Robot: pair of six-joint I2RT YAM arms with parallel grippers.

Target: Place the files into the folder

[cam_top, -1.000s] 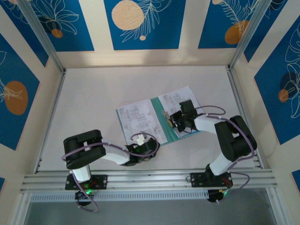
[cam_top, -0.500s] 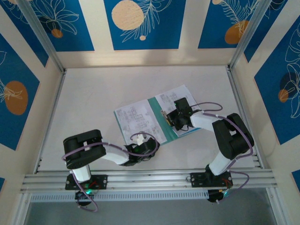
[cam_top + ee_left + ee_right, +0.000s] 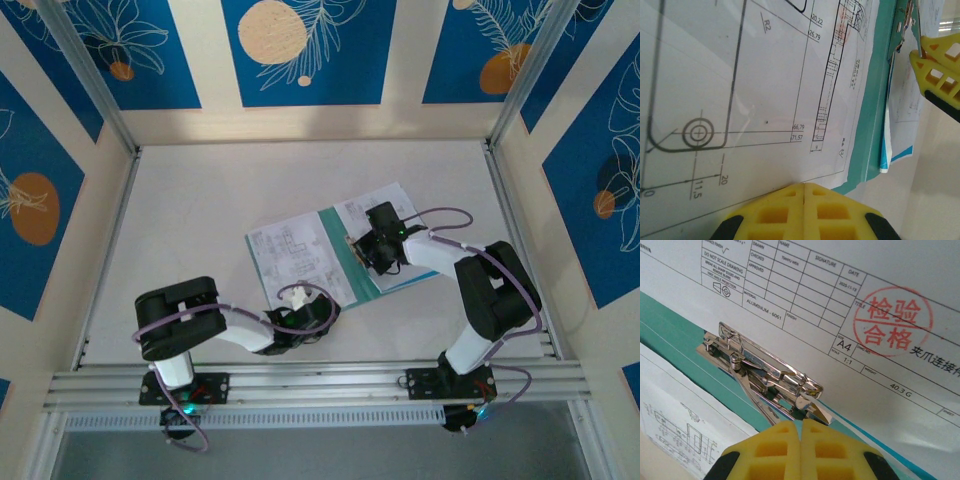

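The teal-green folder [image 3: 341, 258] lies open mid-table, with a metal clip [image 3: 765, 369] on its inner strip [image 3: 670, 322]. The files are white drawing sheets: one [image 3: 290, 250] on the left half, another [image 3: 372, 208] on the right half, bearing a red stamp [image 3: 891, 324]. My left gripper [image 3: 804, 188] is shut, its tips resting on the near edge of the left sheet [image 3: 740, 100], beside the folder's teal edge [image 3: 875, 125] and a blue edge strip [image 3: 884, 150]. Shut as well, my right gripper [image 3: 801, 424] has its tips right at the clip's lever. Seen from above, the left gripper [image 3: 322, 303] and right gripper [image 3: 366, 251] are both low over the folder.
The pale table [image 3: 200, 200] is bordered by aluminium rails [image 3: 300, 380] at the near edge and blue patterned walls [image 3: 300, 50] on the other sides. The right gripper's yellow finger [image 3: 940, 55] shows at the upper right of the left wrist view.
My right gripper has turned a little but stayed at the clip. The left arm has stayed put.
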